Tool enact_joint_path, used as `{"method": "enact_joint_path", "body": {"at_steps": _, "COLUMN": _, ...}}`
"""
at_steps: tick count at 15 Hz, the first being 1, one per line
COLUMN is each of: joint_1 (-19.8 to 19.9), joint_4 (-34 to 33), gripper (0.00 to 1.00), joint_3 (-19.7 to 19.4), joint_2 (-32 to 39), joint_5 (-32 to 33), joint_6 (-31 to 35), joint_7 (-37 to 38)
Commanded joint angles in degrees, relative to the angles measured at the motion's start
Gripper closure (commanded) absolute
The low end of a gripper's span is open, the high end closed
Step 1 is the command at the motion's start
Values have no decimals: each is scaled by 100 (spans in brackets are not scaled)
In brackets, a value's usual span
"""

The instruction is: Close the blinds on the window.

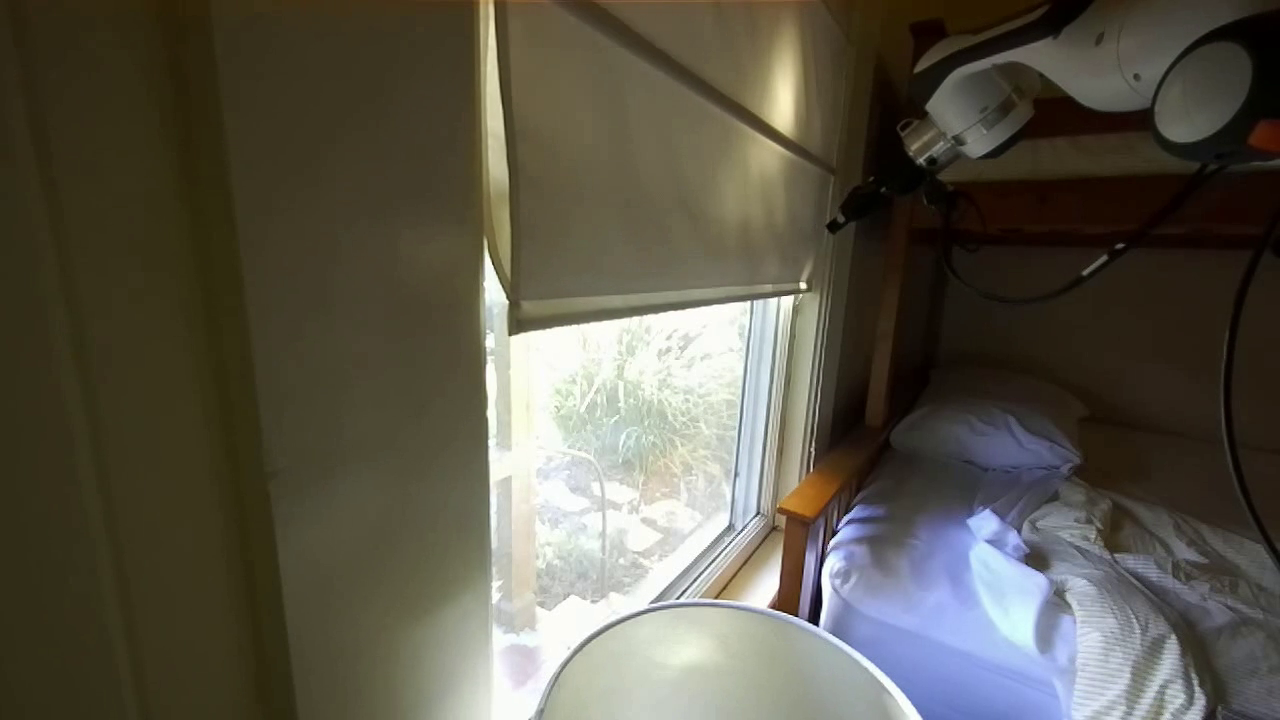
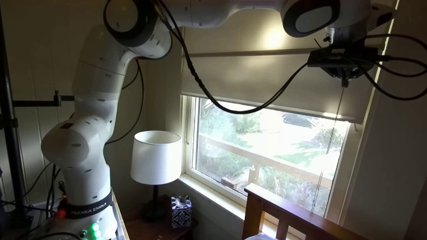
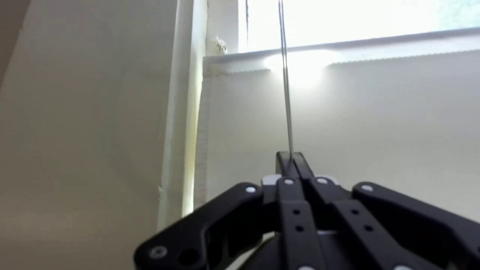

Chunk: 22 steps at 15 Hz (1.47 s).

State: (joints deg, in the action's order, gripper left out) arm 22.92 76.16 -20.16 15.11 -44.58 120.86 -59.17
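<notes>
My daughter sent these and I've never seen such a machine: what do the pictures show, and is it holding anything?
This is a white robot arm with a black pincer. Two pictures come from cameras standing apart from it; the wrist picture comes from a camera riding on the arm, looking along the pincer. The pincer is shut on a thin cord in front of the blinds, which hang partway down the window. A lamp and a patterned tissue box stand on a dark table.

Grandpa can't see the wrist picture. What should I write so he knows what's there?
A black gripper pinches a thin cord in front of a pale blind. The bright window shows past it at the top, with a wall on the left.
</notes>
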Motion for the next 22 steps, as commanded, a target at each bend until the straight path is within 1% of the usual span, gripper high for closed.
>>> {"method": "enact_joint_path", "body": {"at_steps": 1, "joint_1": -250, "joint_4": 191, "gripper": 100, "joint_3": -125, "joint_2": -391, "joint_5": 804, "joint_6": -14, "joint_7": 532}}
{"method": "enact_joint_path", "body": {"at_steps": 3, "joint_1": -352, "joint_4": 402, "gripper": 100, "joint_3": -49, "joint_2": -769, "joint_5": 998, "joint_6": -44, "joint_7": 469}}
{"method": "enact_joint_path", "body": {"at_steps": 6, "joint_1": -519, "joint_4": 642, "gripper": 100, "joint_3": 145, "joint_2": -1360, "joint_5": 802, "joint_6": -178, "joint_7": 36}}
{"method": "enact_joint_path", "body": {"at_steps": 8, "joint_1": -657, "joint_4": 799, "gripper": 100, "joint_3": 270, "joint_2": -1729, "joint_5": 751, "joint_6": -279, "joint_7": -122}}
{"method": "enact_joint_path", "body": {"at_steps": 10, "joint_1": -785, "joint_4": 939, "gripper": 100, "joint_3": 394, "joint_2": -2055, "joint_5": 850, "joint_6": -550, "joint_7": -124}}
{"method": "enact_joint_path", "body": {"at_steps": 12, "joint_1": -900, "joint_4": 1109, "gripper": 100, "joint_3": 538, "joint_2": -2308, "joint_5": 1130, "joint_6": -1024, "joint_7": -68}}
{"method": "enact_joint_path", "body": {"at_steps": 13, "joint_1": -937, "joint_4": 1173, "gripper": 100, "joint_3": 618, "joint_2": -2373, "joint_5": 1385, "joint_6": -1277, "joint_7": -67}}
{"method": "enact_joint_path", "body": {"at_steps": 15, "joint_1": -1004, "joint_4": 1357, "gripper": 100, "joint_3": 788, "joint_2": -2477, "joint_5": 1842, "joint_6": -1575, "joint_7": -79}}
{"method": "enact_joint_path", "body": {"at_steps": 16, "joint_1": -1043, "joint_4": 1458, "gripper": 100, "joint_3": 863, "joint_2": -2525, "joint_5": 1984, "joint_6": -1671, "joint_7": -234}}
{"method": "enact_joint_path", "body": {"at_steps": 17, "joint_1": -1210, "joint_4": 1457, "gripper": 100, "joint_3": 772, "joint_2": -2541, "joint_5": 2076, "joint_6": -1789, "joint_7": -301}}
{"method": "enact_joint_path", "body": {"at_steps": 18, "joint_1": -1226, "joint_4": 1449, "gripper": 100, "joint_3": 742, "joint_2": -2544, "joint_5": 2017, "joint_6": -1735, "joint_7": -346}}
{"method": "enact_joint_path", "body": {"at_steps": 19, "joint_1": -1247, "joint_4": 1217, "gripper": 98, "joint_3": 689, "joint_2": -2313, "joint_5": 1870, "joint_6": -1672, "joint_7": -146}}
{"method": "enact_joint_path", "body": {"at_steps": 22, "joint_1": -1289, "joint_4": 1251, "gripper": 98, "joint_3": 681, "joint_2": -2333, "joint_5": 1881, "joint_6": -1672, "joint_7": -237}}
